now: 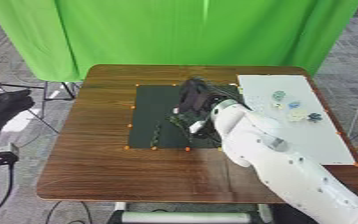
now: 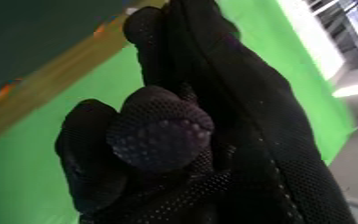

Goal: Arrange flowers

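Note:
In the head view, the right hand [image 1: 193,97] is over the dark mat [image 1: 144,120], its fingers toward the far side. Dark green leafy stems [image 1: 156,136] lie on the mat beside and partly under that arm. On the white board [image 1: 322,147] are a green flower [image 1: 278,94], a blue one [image 1: 294,104], a cream one [image 1: 296,116] and a dark blue one [image 1: 314,117]. The right wrist view has the right hand [image 2: 220,110] with fingers curled in toward the thumb, partly closed; no flower is visible in it. The left hand [image 1: 2,107] is off the table's left side, fingers loosely extended.
The brown table [image 1: 95,165] extends around the mat and board, which have small orange markers along their edges. A green curtain [image 1: 184,40] hangs behind the table's far edge. The right forearm crosses the table's near right part, over the board's near left corner.

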You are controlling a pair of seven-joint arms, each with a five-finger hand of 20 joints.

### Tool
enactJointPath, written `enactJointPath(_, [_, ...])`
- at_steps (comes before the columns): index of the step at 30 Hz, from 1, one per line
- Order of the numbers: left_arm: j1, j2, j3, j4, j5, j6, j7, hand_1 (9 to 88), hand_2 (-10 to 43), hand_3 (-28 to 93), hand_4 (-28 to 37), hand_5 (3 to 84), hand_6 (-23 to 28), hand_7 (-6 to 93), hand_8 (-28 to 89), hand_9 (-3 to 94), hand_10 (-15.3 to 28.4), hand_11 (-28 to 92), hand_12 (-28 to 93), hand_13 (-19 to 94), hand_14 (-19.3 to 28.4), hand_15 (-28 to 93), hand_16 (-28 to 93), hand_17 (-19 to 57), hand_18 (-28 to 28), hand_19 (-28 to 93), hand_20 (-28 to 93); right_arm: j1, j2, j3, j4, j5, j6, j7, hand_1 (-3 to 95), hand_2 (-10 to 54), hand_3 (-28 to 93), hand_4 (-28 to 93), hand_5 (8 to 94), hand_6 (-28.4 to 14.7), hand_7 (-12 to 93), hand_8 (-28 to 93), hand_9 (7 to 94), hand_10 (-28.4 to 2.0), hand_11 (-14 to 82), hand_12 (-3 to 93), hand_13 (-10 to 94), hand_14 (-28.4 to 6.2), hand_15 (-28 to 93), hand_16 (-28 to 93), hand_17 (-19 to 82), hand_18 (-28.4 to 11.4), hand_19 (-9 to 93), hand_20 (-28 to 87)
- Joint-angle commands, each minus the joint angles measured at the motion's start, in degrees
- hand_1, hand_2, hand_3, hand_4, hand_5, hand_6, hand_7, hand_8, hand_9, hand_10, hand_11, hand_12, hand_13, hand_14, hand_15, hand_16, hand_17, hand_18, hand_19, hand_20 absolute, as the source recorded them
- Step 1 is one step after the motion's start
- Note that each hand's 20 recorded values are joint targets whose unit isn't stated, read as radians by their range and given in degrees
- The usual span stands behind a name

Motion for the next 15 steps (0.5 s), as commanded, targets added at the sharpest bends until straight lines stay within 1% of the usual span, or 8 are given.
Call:
enactJointPath(1, [-0.59,0.11,1.48,-0.71,3.05,-1.34,-0.16,33.2,-7.3,61,-15.4,49.1,3.7,16.9,-7,47.0,13.7,22,12,36,18.0,20,2,3.7,14.3,9,19,4.04,-8.55,-7.76,4.00,-2.39,-2.42,-3.24,74.5,-9.5,45,-12,79.1,-2.0,22,20,88.4,-10.5,8.3,43.0,93,-0.1,56,33,65,-9.8,93,51])
enactJointPath(3, [-0.69,0.10,1.67,-0.81,3.65,-2.06,-0.47,33.2,-7.3,61,-15.4,49.1,3.7,16.9,-7,47.0,13.7,22,12,36,18.0,20,2,3.7,14.3,9,19,4.49,-9.73,-9.35,5.23,-2.66,-2.85,-3.61,74.2,-9.5,45,-13,79.1,-1.9,22,20,88.3,-10.3,8.5,43.2,93,0.0,56,33,65,-9.8,93,51])
enactJointPath(4, [-0.93,0.20,2.02,-0.78,3.50,-2.16,-0.64,33.2,-7.3,61,-15.4,49.1,3.7,16.9,-7,47.0,13.7,22,12,36,18.0,20,2,3.7,14.3,9,19,4.51,-10.33,-9.66,5.84,-3.04,-3.82,-3.85,74.2,-9.5,45,-13,79.1,-1.9,22,20,88.2,-10.2,8.5,43.3,93,0.0,56,33,65,-9.8,93,51])
enactJointPath(6, [-2.02,0.37,3.50,-0.49,2.25,-2.02,-0.74,33.1,-7.3,61,-15.2,49.0,3.7,17.0,-7,46.9,13.7,22,12,36,18.0,20,2,3.7,14.3,9,19,4.39,-11.04,-10.44,7.01,-3.38,-4.14,-3.88,73.9,-9.5,46,-13,79.0,-1.8,23,20,88.2,-10.1,8.5,43.3,93,0.0,56,33,65,-9.8,93,51])
enactJointPath(7, [-2.46,0.46,4.13,-0.34,2.18,-2.12,-0.67,33.1,-7.2,61,-15.2,49.0,3.7,17.0,-7,46.8,13.7,22,12,36,18.0,20,2,3.6,14.3,9,19,4.17,-11.39,-10.47,7.57,-3.70,-4.75,-4.07,73.8,-9.5,46,-14,78.9,-1.8,23,20,88.2,-10.0,8.5,43.3,93,0.0,56,33,65,-9.8,93,51])
enactJointPath(8, [-2.84,0.39,4.49,-0.28,2.58,-2.40,-0.78,33.1,-7.2,61,-15.2,48.9,3.7,16.9,-7,46.8,13.7,22,12,36,18.0,20,2,3.6,14.3,9,19,4.22,-11.60,-10.89,8.13,-3.73,-4.90,-3.87,73.8,-9.5,46,-14,78.9,-1.8,23,20,88.2,-10.0,8.5,43.3,93,0.0,56,33,65,-9.8,93,51])
enactJointPath(11, [-2.98,0.28,4.83,-0.34,2.57,-3.35,-1.07,33.1,-7.2,61,-15.2,48.8,3.8,16.8,-7,46.6,13.7,21,12,36,18.0,20,2,3.5,14.4,9,19,4.07,-12.17,-11.64,9.81,-5.14,-4.69,-4.41,73.7,-9.5,46,-14,78.9,-1.8,23,20,88.1,-10.0,8.4,43.3,93,0.0,56,33,65,-9.8,93,51])
enactJointPath(15, [-3.27,0.31,5.26,-0.42,2.60,-3.65,-1.09,33.0,-7.2,61,-15.2,48.7,3.9,16.6,-7,46.5,13.7,21,12,36,17.9,20,2,3.5,14.4,9,19,4.57,-12.68,-12.38,12.01,-6.15,-2.98,-4.49,73.5,-9.5,46,-14,78.7,-1.7,23,19,88.0,-9.6,8.1,43.0,93,0.0,56,34,64,-9.8,93,51])
